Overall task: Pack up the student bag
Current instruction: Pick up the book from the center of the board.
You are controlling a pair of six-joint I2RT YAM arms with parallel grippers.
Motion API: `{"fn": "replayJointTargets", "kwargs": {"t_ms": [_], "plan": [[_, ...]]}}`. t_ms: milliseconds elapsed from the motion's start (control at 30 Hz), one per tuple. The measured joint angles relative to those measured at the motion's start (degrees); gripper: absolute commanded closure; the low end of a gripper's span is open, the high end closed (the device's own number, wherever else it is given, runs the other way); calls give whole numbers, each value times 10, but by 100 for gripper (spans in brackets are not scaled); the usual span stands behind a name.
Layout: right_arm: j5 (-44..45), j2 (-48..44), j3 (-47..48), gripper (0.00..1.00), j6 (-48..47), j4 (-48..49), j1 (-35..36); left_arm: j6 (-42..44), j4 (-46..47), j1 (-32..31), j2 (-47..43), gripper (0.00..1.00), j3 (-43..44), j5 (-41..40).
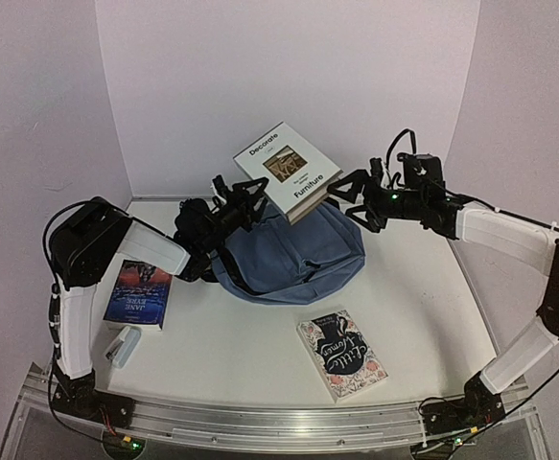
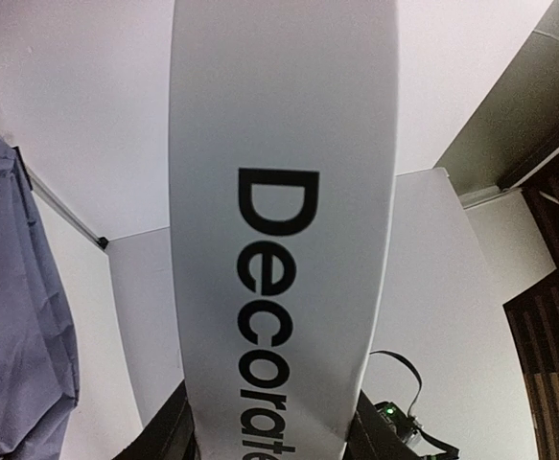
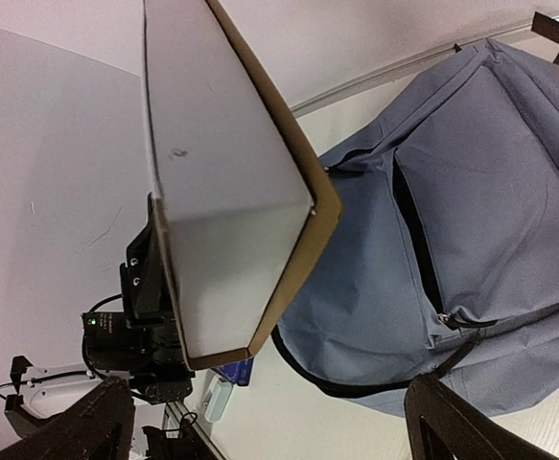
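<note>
The slate-blue student bag [image 1: 293,257] lies slumped at the back middle of the table; it also shows in the right wrist view [image 3: 471,220] and at the left of the left wrist view [image 2: 11,316]. My left gripper [image 1: 238,205] is shut on the left edge of a white book titled "Decorate Furniture" [image 1: 289,171] and holds it in the air above the bag. The spine fills the middle of the left wrist view [image 2: 279,192], between the black fingers [image 2: 169,431]. My right gripper [image 1: 354,198] is open just right of the book, not touching it. Its fingers [image 3: 452,422] are spread wide with the book [image 3: 221,182] ahead of them.
A dark blue book [image 1: 140,292] lies at the left of the table with a small white object [image 1: 123,345] in front of it. A floral "Little Women" book [image 1: 342,354] lies at the near middle. White walls close in the back and sides.
</note>
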Motion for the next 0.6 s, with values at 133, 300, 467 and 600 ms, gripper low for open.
{"fn": "replayJointTargets", "kwargs": {"t_ms": [133, 300, 467, 600], "plan": [[9, 5, 7, 2, -2, 12, 10, -13, 8, -11, 18, 77, 27, 1], [11, 18, 17, 8, -1, 25, 15, -22, 10, -26, 39, 76, 42, 6], [27, 19, 17, 22, -2, 30, 15, -36, 13, -35, 63, 76, 71, 16], [38, 21, 17, 30, 1, 39, 14, -44, 15, -36, 70, 75, 88, 23]]}}
